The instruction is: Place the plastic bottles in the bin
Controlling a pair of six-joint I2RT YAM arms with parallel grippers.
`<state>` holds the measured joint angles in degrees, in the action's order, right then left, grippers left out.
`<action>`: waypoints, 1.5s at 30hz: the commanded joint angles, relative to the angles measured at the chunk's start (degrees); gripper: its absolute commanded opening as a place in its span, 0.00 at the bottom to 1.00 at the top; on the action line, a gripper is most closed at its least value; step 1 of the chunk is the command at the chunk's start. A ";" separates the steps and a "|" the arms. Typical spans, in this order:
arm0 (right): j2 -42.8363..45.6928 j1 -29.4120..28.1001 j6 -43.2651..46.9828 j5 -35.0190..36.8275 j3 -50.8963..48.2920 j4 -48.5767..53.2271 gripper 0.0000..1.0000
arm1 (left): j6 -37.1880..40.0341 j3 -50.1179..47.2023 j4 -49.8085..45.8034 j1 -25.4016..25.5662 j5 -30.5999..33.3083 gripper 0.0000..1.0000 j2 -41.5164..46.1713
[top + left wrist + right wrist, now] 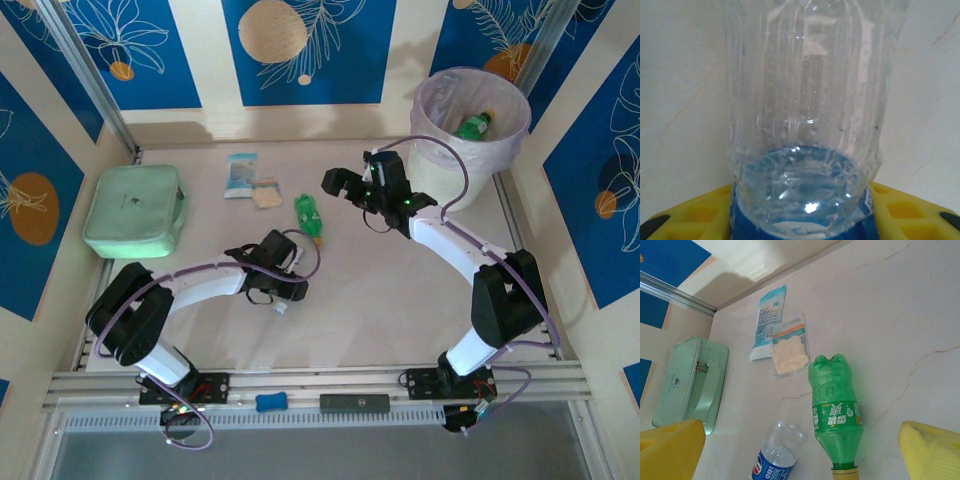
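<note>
A clear plastic bottle (pixel 807 100) with a blue label stands between the yellow fingers (pixel 912 210) of my left gripper (pixel 800 220), which is shut on its labelled part. That gripper (pixel 288 268) sits low over the table's middle left. The same clear bottle (pixel 777 455) lies beside a green bottle (pixel 834 410) with a yellow cap, which rests on the table (pixel 308 215). My right gripper (pixel 802 445) hovers open above the green bottle, and it (pixel 352 185) is left of the bin (pixel 440 90). Another green bottle (pixel 473 125) lies inside the bin.
A mint-green hard case (pixel 135 210) lies at the left edge. A flat blue-white packet (pixel 241 172) and a small clear packet of beige stuff (pixel 266 193) lie behind the green bottle. Raised walls enclose the table on three sides.
</note>
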<state>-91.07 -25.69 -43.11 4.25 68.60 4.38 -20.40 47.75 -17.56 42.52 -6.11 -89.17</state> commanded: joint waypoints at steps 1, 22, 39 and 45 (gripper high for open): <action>0.62 0.67 -0.71 -0.89 -0.36 1.10 0.99 | 0.23 -1.02 0.18 0.65 1.95 0.46 2.36; -3.98 -0.67 -4.92 -29.43 -2.97 -24.33 0.92 | -9.91 1.43 27.23 -6.87 -2.13 0.44 9.84; -9.32 -3.89 -6.42 -33.39 -0.31 -23.60 0.77 | -11.17 0.85 32.42 -7.96 -6.54 0.45 10.15; -9.62 -3.66 -6.12 -33.52 0.15 -23.09 0.55 | -10.80 1.30 32.32 -7.98 -6.96 0.48 9.89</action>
<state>-100.42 -29.23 -47.75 -27.44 67.00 -18.55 -31.46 47.51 12.58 34.81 -11.14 -79.68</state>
